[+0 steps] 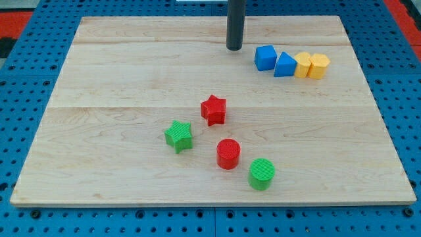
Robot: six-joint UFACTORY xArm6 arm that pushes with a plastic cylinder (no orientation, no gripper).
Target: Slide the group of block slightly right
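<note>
A pale wooden board (pixel 131 72) lies on a blue pegboard surface (pixel 20 217). My tool is a straight dark rod with no jaws, so it holds nothing. My tip (pixel 235 49) rests on the board near the view's top, just right of centre.

To the view's right of my tip, near it but apart, four blocks sit in a row that touches or nearly touches from one to the next. From the view's left they are a blue cube-like block (pixel 265 57), a blue triangular block (pixel 285 65), a yellow block (pixel 302 64) whose shape I cannot make out, and a yellow hexagonal block (pixel 318 66).

Well apart from them, lower on the board, four more blocks sit loosely spread: a red star (pixel 214 109), a green star (pixel 179 136) to its lower left, a red cylinder (pixel 228 154), and a green cylinder (pixel 262 174) nearest the view's bottom
</note>
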